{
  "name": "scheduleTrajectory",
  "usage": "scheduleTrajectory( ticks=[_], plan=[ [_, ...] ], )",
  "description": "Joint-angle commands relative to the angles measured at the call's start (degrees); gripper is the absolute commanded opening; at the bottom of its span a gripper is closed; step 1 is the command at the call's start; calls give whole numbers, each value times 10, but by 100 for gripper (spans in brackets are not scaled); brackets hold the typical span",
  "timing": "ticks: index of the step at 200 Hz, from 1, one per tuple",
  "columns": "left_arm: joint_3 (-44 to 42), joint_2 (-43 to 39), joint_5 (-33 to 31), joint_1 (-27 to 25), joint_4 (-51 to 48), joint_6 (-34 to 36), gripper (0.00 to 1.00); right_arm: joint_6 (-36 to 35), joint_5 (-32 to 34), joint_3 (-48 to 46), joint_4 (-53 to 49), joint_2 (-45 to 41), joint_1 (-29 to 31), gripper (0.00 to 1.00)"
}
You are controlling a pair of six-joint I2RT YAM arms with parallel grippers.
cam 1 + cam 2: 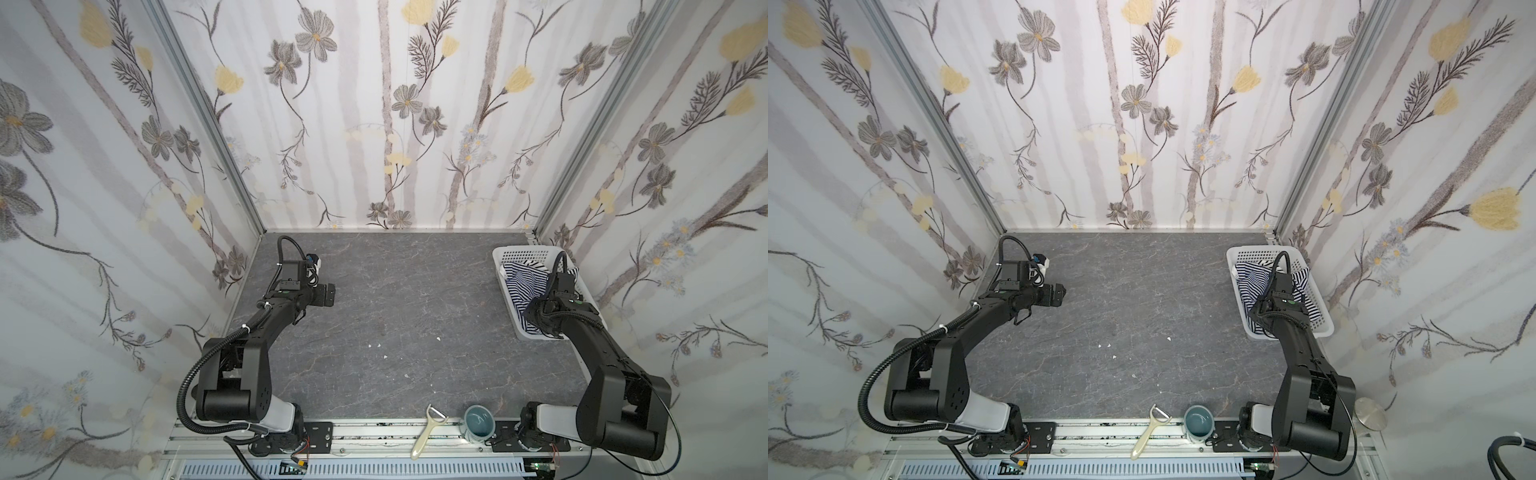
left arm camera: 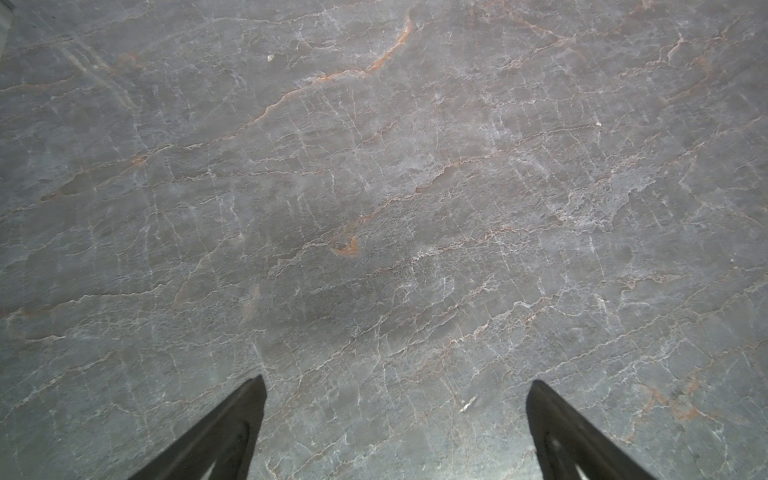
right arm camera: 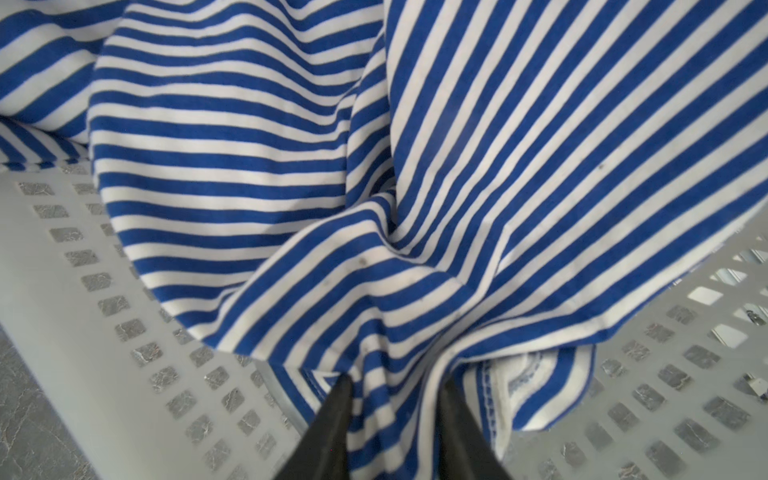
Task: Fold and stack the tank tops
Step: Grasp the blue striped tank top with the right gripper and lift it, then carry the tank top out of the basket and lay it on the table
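Note:
A navy-and-white striped tank top [image 1: 519, 286] [image 1: 1252, 286] lies crumpled in the white perforated basket [image 1: 511, 250] [image 1: 1246, 250] at the back right. A tank top with wider black stripes [image 1: 528, 263] peeks out at the basket's far end. In the right wrist view my right gripper [image 3: 395, 380] is shut on a bunched fold of the navy-striped top [image 3: 291, 166], near its white-trimmed hem, low inside the basket wall [image 3: 83, 311]. In both top views the right wrist [image 1: 559, 291] hides those fingertips. My left gripper [image 1: 330, 295] [image 1: 1061, 293] [image 2: 397, 382] hangs open over the bare grey table at the back left, holding nothing.
A cream peeler [image 1: 428, 432] and a teal cup [image 1: 478, 422] lie on the front rail. Small white specks [image 1: 384, 356] dot the grey marbled table [image 1: 395, 299]. Floral walls close in the left, back and right sides. A metal disc [image 1: 1369, 412] sits outside at the front right.

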Motion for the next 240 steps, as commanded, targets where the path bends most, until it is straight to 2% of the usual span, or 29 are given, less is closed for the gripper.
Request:
scheduleTrajectory(
  ticks=[1, 22, 39, 66, 90, 117, 140, 179, 214, 240],
  plan=[
    [6, 3, -9, -1, 3, -4, 100, 3, -3, 3, 29, -10, 0, 1],
    [6, 2, -16, -1, 3, -1, 100, 9, -39, 14, 38, -51, 0, 0],
    [8, 1, -19, -1, 3, -2, 100, 14, -70, 62, 18, -80, 0, 0],
    [13, -3, -18, -1, 5, -3, 100, 18, -107, 198, -41, -101, 1, 0],
    [16, 0, -16, -1, 5, -5, 100, 17, -143, 346, -95, -88, 14, 0],
    [18, -2, -18, -1, 5, -6, 100, 13, -157, 504, -161, -64, 55, 0],
    [16, -7, -18, -1, 6, -5, 100, 19, -179, 589, -175, -60, 98, 0],
    [20, -2, -18, -1, 7, -8, 100, 60, -259, 632, -127, -45, 187, 0],
    [22, -3, -22, -1, 8, -8, 100, 84, -266, 631, -61, 17, 272, 0],
    [20, -3, -26, -1, 9, -9, 100, 116, -274, 636, 11, 86, 296, 0]
  ],
)
